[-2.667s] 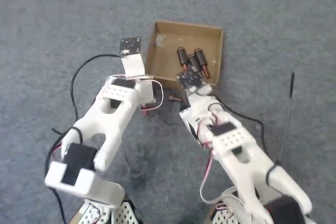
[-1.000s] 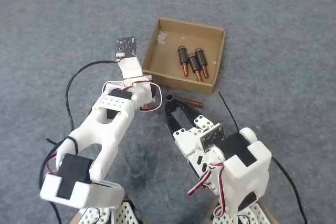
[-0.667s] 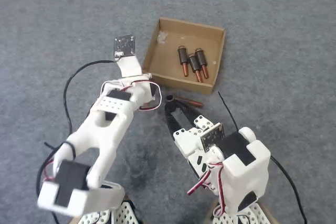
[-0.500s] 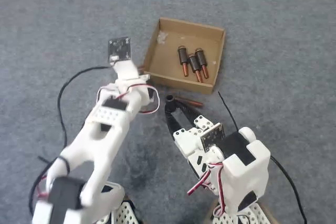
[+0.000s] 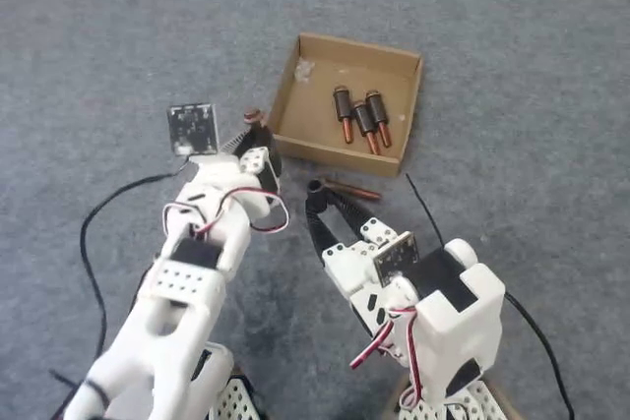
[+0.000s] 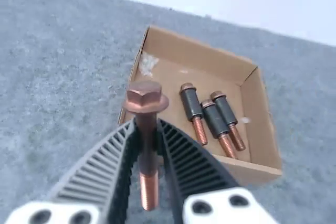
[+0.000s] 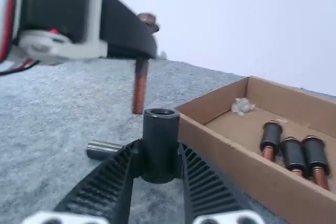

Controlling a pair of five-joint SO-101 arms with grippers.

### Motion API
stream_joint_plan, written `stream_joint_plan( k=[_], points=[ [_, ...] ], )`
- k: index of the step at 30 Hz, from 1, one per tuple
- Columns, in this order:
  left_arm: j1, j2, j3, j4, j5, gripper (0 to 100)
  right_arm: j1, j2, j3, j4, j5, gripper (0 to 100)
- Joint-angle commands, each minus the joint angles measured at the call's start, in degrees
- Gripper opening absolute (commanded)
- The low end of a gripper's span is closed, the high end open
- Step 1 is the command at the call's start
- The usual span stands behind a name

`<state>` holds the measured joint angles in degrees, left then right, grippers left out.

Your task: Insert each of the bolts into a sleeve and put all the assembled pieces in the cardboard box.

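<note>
My left gripper [image 6: 147, 129] is shut on a copper bolt [image 6: 146, 100], held upright with its hex head on top. In the high view, the left gripper [image 5: 256, 137] holds this bolt [image 5: 253, 118] just left of the cardboard box [image 5: 340, 154]. My right gripper [image 7: 160, 156] is shut on a black sleeve [image 7: 160, 140], bore upward. From above, the right gripper [image 5: 317, 202] and sleeve [image 5: 315, 187] sit in front of the box. The bolt [image 7: 139, 85] hangs a little beyond the sleeve, apart from it. Three assembled pieces [image 5: 362, 120] lie in the box.
A loose copper bolt [image 5: 352, 189] lies on the carpet between the right gripper and the box's front wall [image 7: 231, 156]. A short grey cylinder [image 7: 104, 149] lies on the carpet beside the held sleeve. A scrap of white fluff [image 6: 148, 62] sits in the box corner.
The left arm has risen straight up, bringing the bolt up into view. The right arm pulled back from the box earlier and has since barely moved.
</note>
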<state>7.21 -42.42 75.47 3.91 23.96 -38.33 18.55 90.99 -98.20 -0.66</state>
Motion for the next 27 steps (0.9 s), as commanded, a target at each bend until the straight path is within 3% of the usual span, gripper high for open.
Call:
stream_joint_plan(
  k=[1,10,23,27],
  points=[
    [2.81,-9.23,1.98,-1.41,0.7,1,-1.63,-0.4,1.67,0.75,-0.35,0.6],
    [8.35,-31.21,3.82,17.23,0.7,1,-1.54,-0.31,0.97,0.84,-0.35,0.6],
    [13.1,-37.27,7.69,17.14,0.7,1,-2.68,-0.31,1.14,0.84,-0.35,0.6],
    [12.84,-37.27,10.24,12.4,0.7,1,-2.86,-0.31,1.14,0.84,-0.35,0.6]
  ],
)
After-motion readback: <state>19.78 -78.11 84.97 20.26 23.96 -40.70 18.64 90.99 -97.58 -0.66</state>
